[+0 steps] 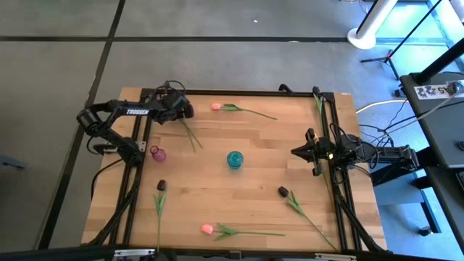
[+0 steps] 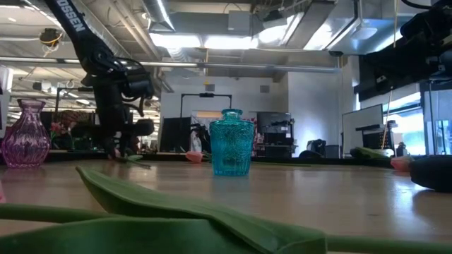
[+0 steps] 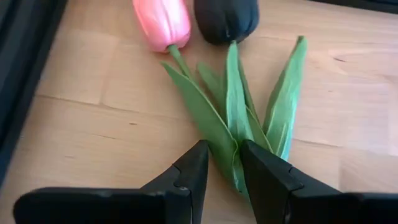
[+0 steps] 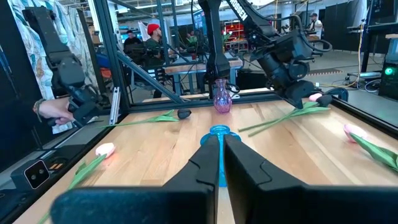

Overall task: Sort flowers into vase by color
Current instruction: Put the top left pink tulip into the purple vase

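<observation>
My left gripper is at the far left of the table, part open over two flowers: a pink tulip and a dark tulip. Their stems trail toward the near edge. Other flowers lie flat on the wood: a pink one at the far edge, a dark one near left, a pink one at the near edge and a dark one near right. A teal vase stands mid-table and a purple vase at the left. My right gripper waits shut at the right. My left gripper's two fingers are still apart at the bunched leaves and stems, a little below the buds. The fingers slant down from the table's left and lie across the stems. The free stem ends rest on the table; whether the buds are clear I cannot tell.
Black frame rails run along the table's left and right sides. A big green leaf lies close in front of the low camera. A person's hand shows beyond the table's edge in the right wrist view.
</observation>
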You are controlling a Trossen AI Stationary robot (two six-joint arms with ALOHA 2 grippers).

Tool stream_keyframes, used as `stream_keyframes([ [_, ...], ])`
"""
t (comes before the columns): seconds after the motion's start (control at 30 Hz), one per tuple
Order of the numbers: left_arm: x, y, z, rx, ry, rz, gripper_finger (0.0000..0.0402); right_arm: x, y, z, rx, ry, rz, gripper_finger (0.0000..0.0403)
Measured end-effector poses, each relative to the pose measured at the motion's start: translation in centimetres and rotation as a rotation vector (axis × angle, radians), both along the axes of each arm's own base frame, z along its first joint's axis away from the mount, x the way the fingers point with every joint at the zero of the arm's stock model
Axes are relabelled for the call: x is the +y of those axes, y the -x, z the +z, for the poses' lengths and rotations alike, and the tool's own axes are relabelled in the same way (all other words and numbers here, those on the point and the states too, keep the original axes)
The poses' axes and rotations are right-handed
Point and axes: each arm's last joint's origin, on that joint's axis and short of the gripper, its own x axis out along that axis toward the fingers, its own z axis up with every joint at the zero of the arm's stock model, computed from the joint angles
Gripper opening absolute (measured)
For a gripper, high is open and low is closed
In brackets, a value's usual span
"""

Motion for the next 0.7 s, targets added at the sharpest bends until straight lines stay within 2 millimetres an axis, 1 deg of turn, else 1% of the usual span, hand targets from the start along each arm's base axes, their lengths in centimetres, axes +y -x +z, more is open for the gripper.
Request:
stream_keyframes([
  [0.2,-0.1,-0.2,-0.1,-0.001,-0.020,0.035,0.0095,0.0,0.0,0.0,0.000,0.000,0.000,0.0024],
  [0.33,0.2,-0.5,-1.0,-0.007,-0.018,0.054,0.0095,0.0,0.0,0.0,0.000,0.000,0.000,0.0024],
  [0.43,0.2,-0.9,-1.8,0.020,-0.036,0.051,0.0090,0.0,0.0,0.0,0.000,0.000,0.000,0.0024],
  [0.53,-0.3,-1.6,-1.9,0.058,-0.083,0.033,0.0067,0.0,0.0,0.0,0.000,0.000,0.000,0.0024],
  [0.67,-1.2,-2.2,-1.5,0.067,-0.115,-0.002,0.0014,0.0,0.0,0.0,0.000,0.000,0.000,0.0024],
  [0.7,-1.4,-2.4,-1.3,0.060,-0.120,-0.010,0.0008,0.0,0.0,0.0,0.000,0.000,0.000,0.0024],
])
